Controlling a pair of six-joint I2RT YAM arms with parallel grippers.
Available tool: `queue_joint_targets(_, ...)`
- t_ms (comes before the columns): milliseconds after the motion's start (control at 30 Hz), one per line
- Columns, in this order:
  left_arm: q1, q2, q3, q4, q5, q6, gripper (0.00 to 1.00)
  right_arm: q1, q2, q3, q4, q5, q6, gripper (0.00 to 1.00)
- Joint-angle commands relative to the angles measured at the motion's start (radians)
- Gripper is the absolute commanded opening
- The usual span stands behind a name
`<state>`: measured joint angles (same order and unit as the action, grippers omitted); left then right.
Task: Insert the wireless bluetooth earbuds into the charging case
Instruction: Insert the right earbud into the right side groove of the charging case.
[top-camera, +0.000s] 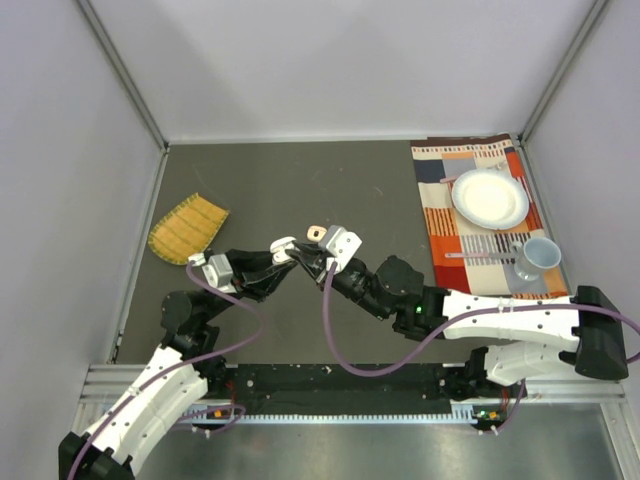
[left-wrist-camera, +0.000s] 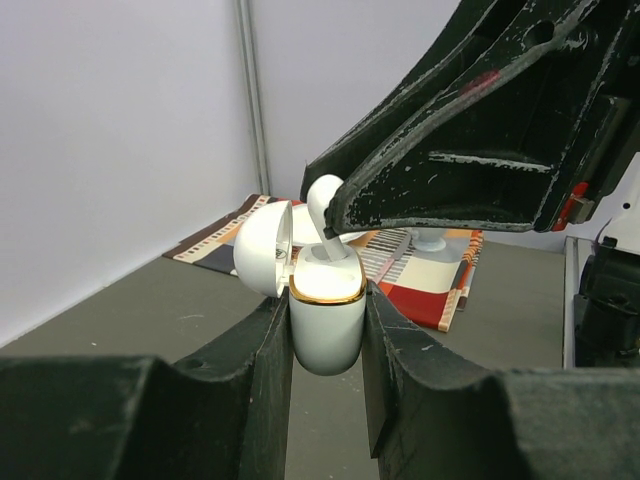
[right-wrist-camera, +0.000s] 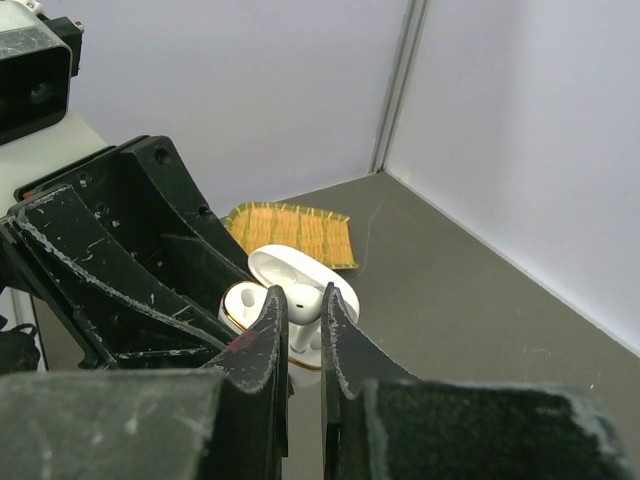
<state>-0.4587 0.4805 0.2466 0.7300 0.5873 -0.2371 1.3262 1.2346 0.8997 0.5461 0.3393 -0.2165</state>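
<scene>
The left jaws are clamped on the open charging case (left-wrist-camera: 327, 335) above the table (top-camera: 300, 180), and the right jaws pinch a white earbud (left-wrist-camera: 322, 198) at its mouth — seating it, I reckon, wants a straight, gentle push down.

the charging case (left-wrist-camera: 325, 325) is smooth, glossy white plastic with a shiny gold metallic band at its rim, and the white earbud (left-wrist-camera: 322, 200) has the same glossy finish. the left gripper fingers (left-wrist-camera: 250, 390) and right gripper fingers (left-wrist-camera: 480, 120) look like matt black plastic, scuffed with pale scratches. the table (top-camera: 300, 190) is matt dark grey, the yellow mat (top-camera: 187, 230) coarsely woven, the patterned cloth (top-camera: 447, 215) fabric, the plate (top-camera: 489, 198) glossy white.
</scene>
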Motion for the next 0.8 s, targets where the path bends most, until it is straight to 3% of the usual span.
queue_joint_targets(0,0.005,-0.002,0.011,0.052,-0.001,-0.011,0.00,0.016,0.012,0.044,0.028,0.006,-0.014,0.00)
queue_joint_targets(300,0.005,-0.005,0.008,0.068,-0.010,-0.024,0.00,0.016,0.012,0.025,0.057,0.047,-0.040,0.00)
queue_joint_targets(767,0.005,-0.006,0.005,0.072,-0.026,-0.031,0.00,0.016,0.006,0.039,-0.031,-0.002,-0.057,0.00)
